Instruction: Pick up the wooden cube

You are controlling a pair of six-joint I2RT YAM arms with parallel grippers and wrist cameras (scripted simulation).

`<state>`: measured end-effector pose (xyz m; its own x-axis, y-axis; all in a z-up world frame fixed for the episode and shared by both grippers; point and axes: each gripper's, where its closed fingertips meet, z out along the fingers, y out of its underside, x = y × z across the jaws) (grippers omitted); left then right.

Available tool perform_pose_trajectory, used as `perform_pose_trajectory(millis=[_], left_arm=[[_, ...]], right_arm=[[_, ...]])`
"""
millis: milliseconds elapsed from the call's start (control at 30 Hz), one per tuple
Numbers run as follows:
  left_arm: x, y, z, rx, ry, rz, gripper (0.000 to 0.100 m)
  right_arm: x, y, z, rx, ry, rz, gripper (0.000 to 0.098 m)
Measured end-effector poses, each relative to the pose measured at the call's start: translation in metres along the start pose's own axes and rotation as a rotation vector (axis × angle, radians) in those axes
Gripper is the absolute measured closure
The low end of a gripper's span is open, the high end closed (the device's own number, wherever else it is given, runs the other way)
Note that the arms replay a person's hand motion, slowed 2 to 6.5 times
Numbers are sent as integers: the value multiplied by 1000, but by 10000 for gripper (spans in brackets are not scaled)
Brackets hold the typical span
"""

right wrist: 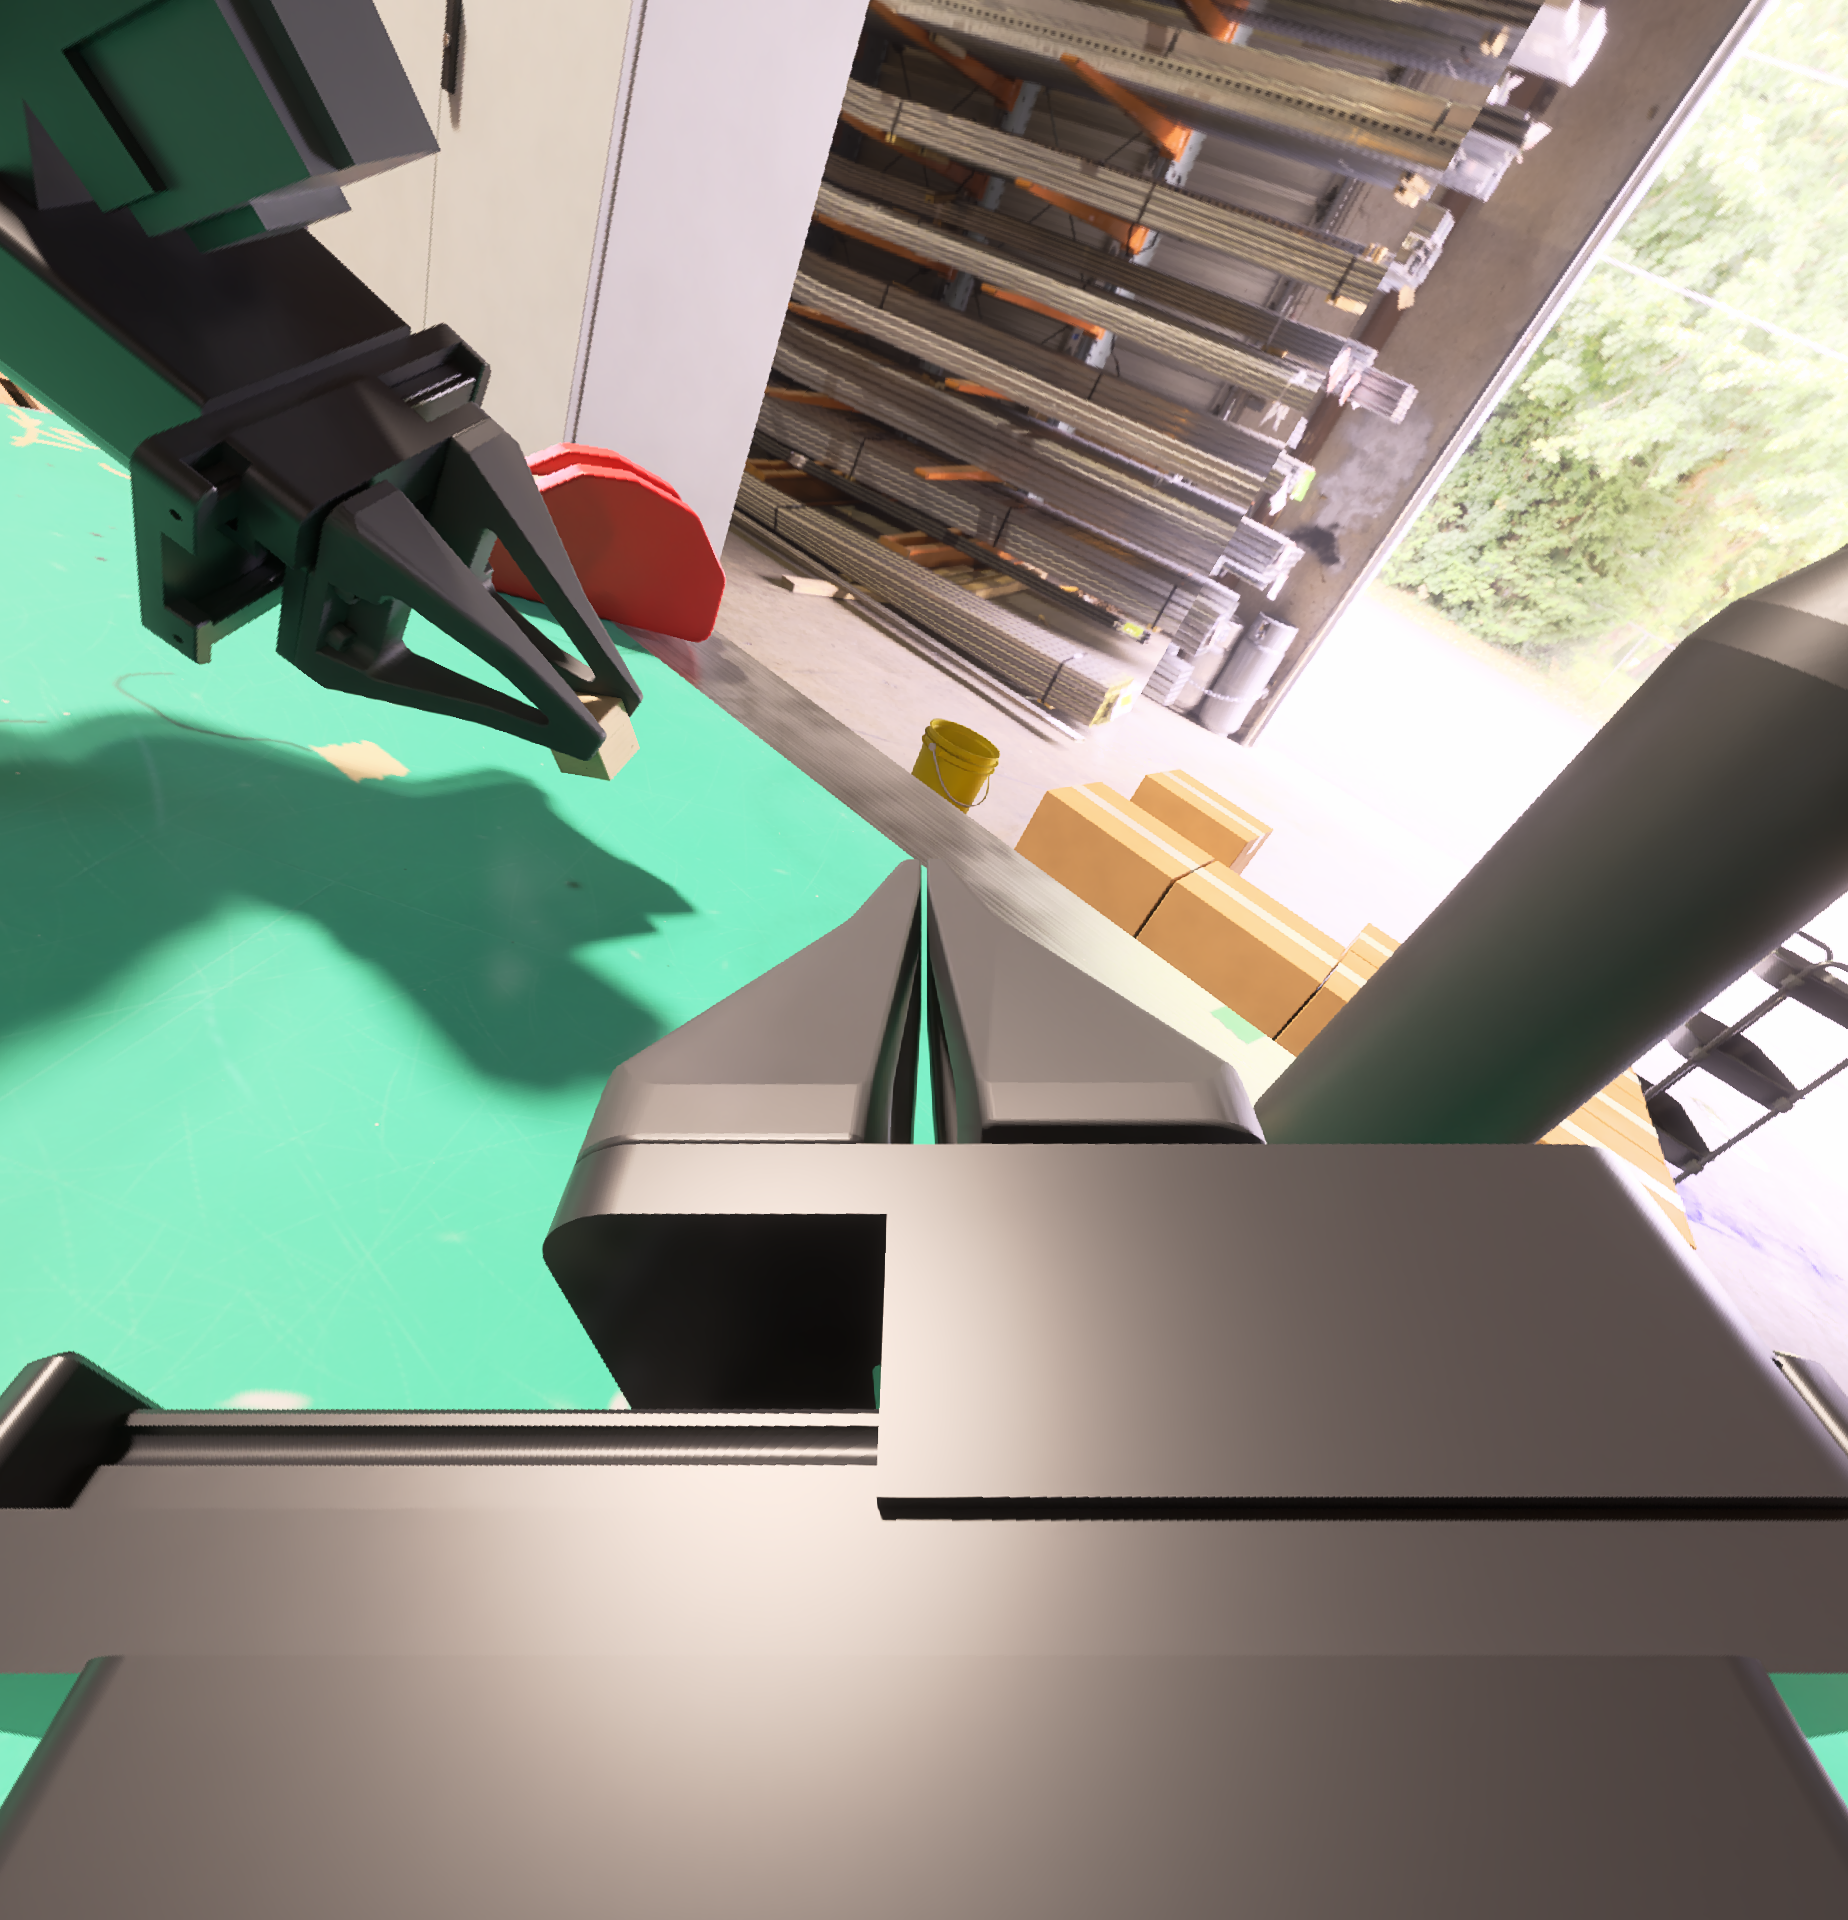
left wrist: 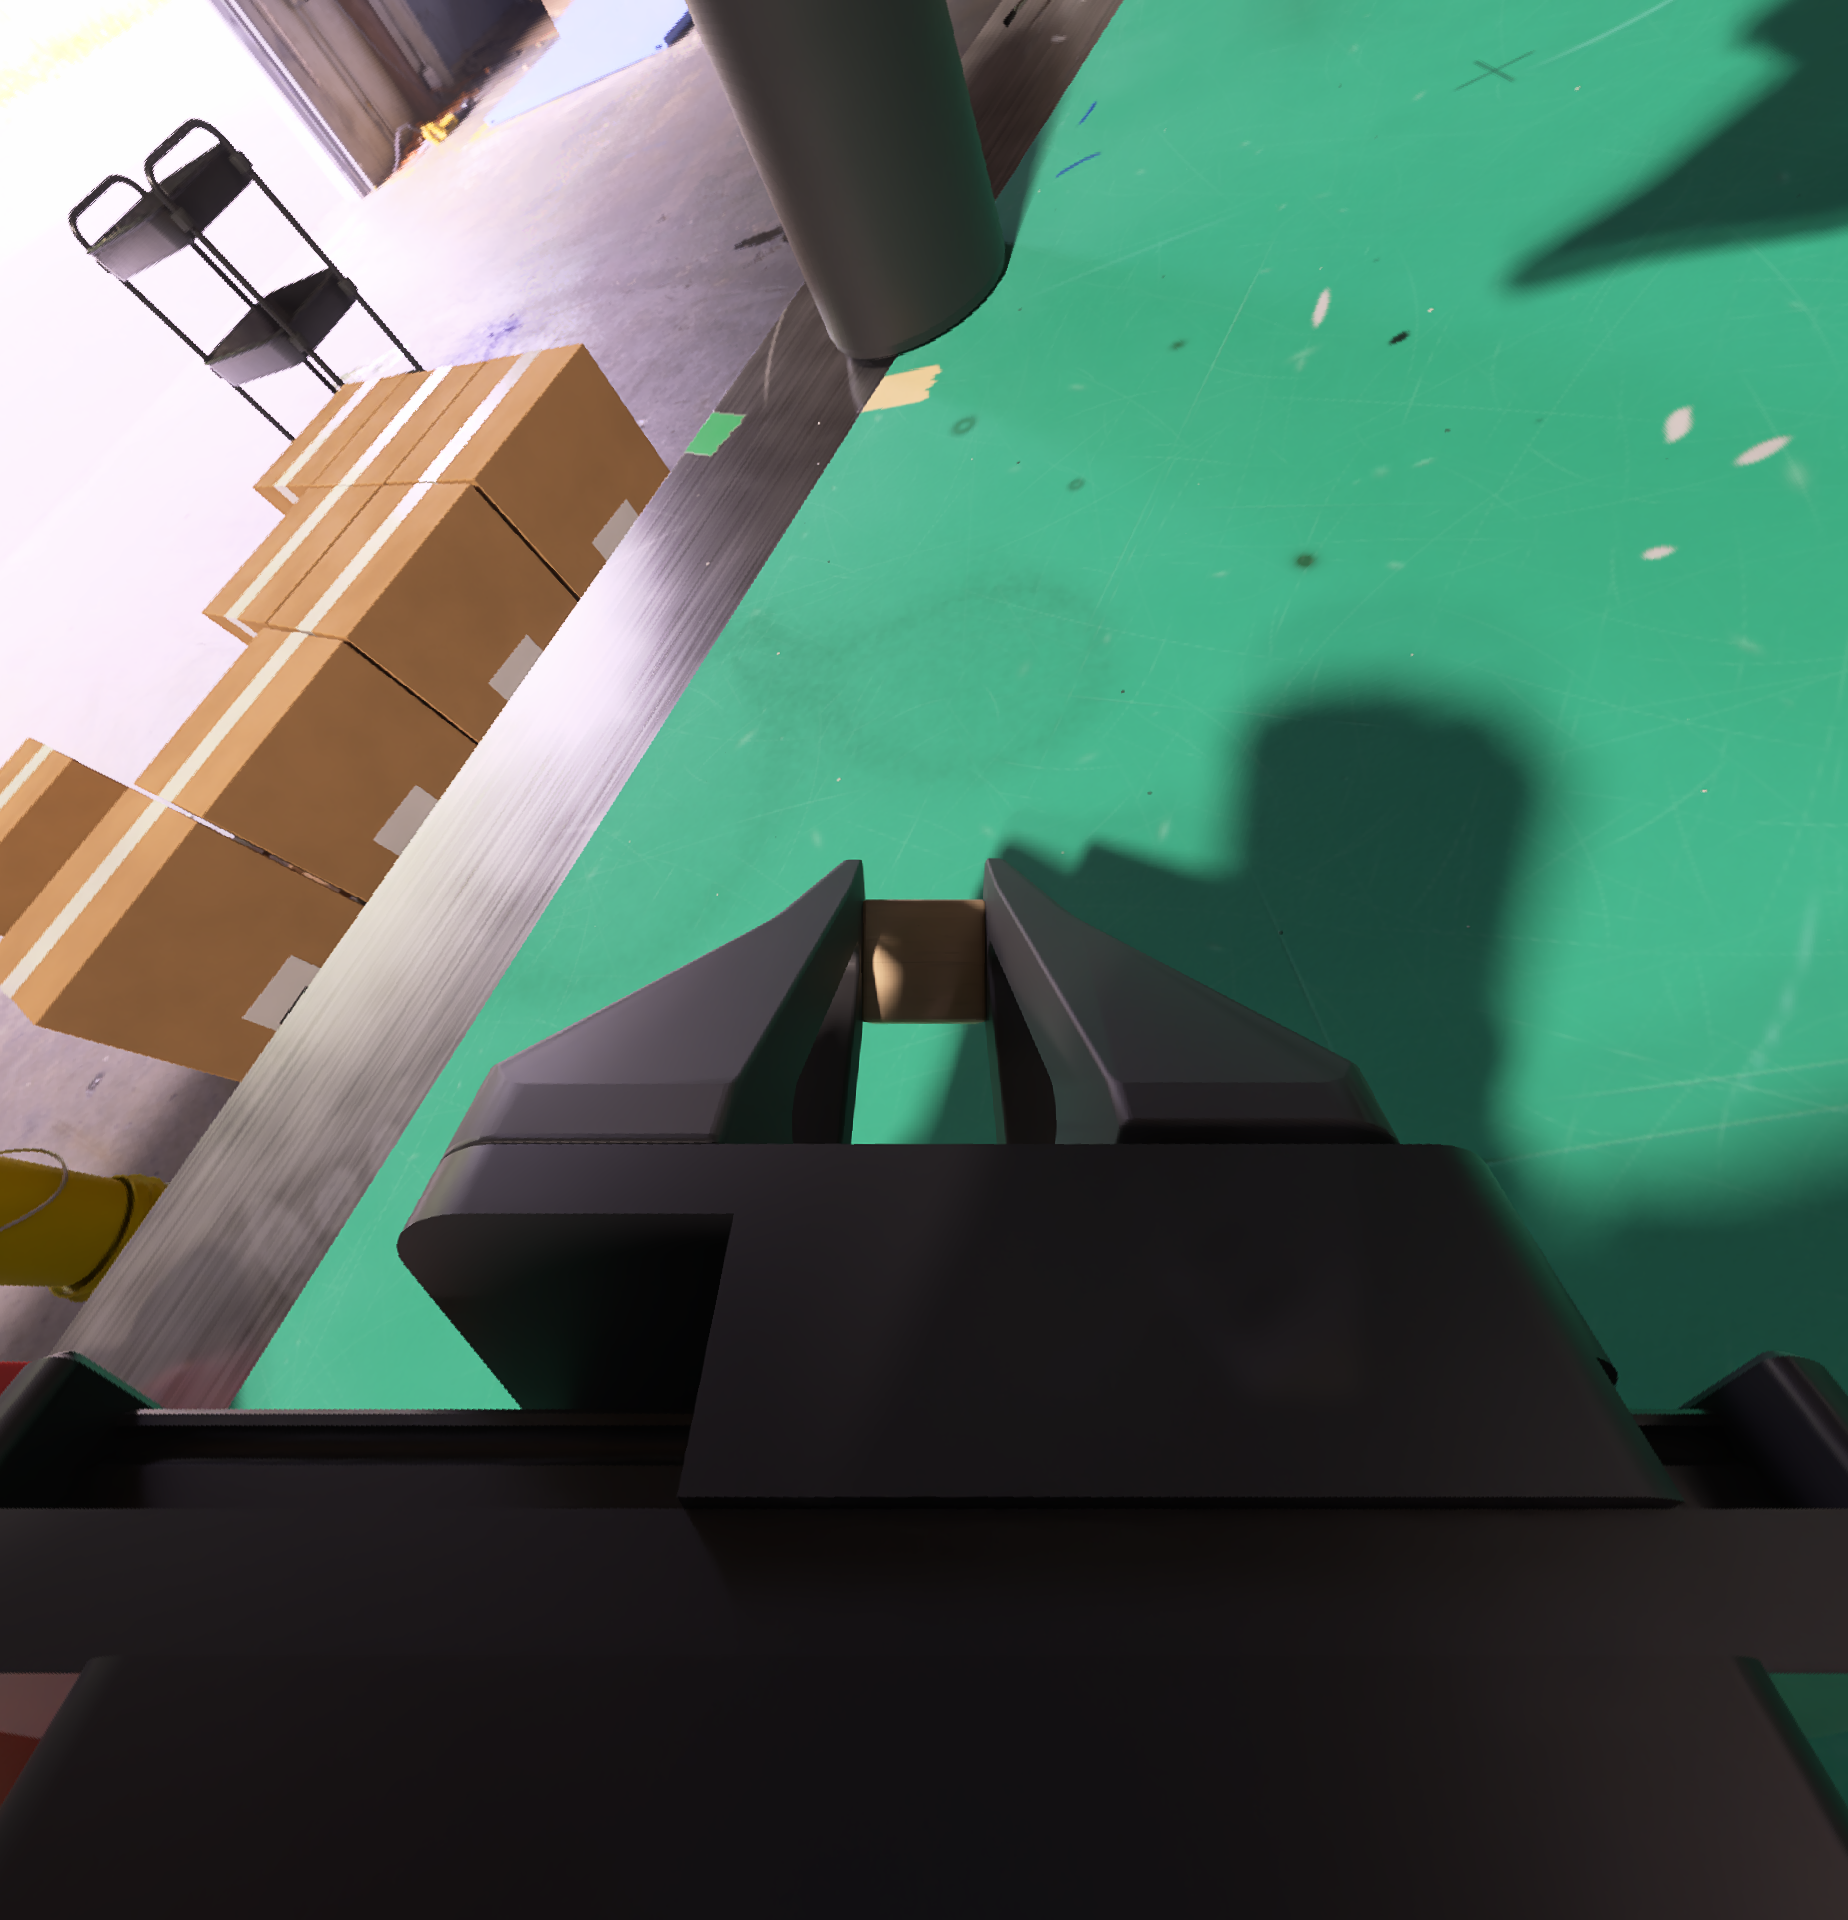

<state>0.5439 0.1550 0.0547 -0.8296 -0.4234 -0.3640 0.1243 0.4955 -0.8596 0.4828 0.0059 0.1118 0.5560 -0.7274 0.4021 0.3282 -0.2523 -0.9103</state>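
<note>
Left fingers (left wrist: 922, 935) clamped on the wooden cube (left wrist: 922, 961) — cube between their tips; right fingers (right wrist: 922, 904) clenched, empty.

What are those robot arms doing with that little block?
The left gripper has closed on the wooden cube, pinching it between its fingertips. In the right wrist view the cube appears lifted clear of the green table, with its shadow below. The right gripper is shut and empty, waiting near the table's edge.

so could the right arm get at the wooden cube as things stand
Probably not cleanly: the wooden cube is clamped at the tips of the left gripper, whose jaws cover two sides. The right gripper sits apart, jaws shut, over open green table.
</note>
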Motion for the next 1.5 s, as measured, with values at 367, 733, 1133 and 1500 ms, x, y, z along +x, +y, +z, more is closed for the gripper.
perform_pose_trajectory(millis=[367,733,1133,1500], left_arm=[[1,0,0,-4,2,4,811],[1,1,1,-6,3,7,811],[2,1,1,-11,5,15,811],[3,1,2,-16,7,21,811]], right_arm=[[0,0,0,-2,-1,0,970],[0,0,0,-2,-1,0,970],[0,0,0,-2,-1,0,970],[0,0,0,-2,-1,0,970]])
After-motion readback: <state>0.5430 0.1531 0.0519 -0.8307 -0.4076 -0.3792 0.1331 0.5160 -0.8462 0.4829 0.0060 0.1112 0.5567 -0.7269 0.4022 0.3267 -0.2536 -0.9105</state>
